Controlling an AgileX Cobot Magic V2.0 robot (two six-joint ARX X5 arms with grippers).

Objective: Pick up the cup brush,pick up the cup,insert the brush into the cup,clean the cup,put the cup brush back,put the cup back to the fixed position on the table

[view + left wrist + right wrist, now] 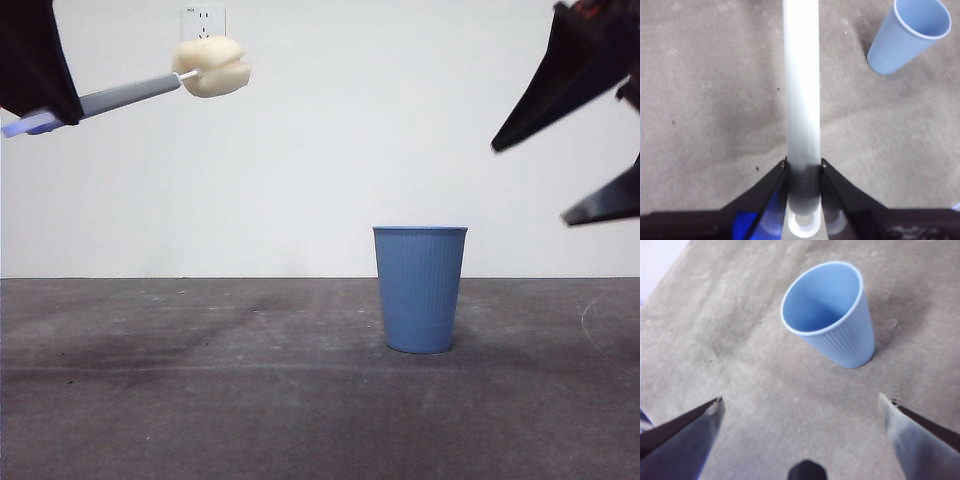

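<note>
Cream sponge of the cup brush [211, 66] shows only frontally; left hand [803, 167] grips its handle, right hand [800, 407] gapes above the cup [832, 315].

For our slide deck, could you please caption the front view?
Left gripper holds the cup brush aloft while the open right gripper nears the upright cup.

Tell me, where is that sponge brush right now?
The brush is up in the air at the front view's upper left, held by its grey handle in the left hand, well away from the blue cup standing on the table.
</note>
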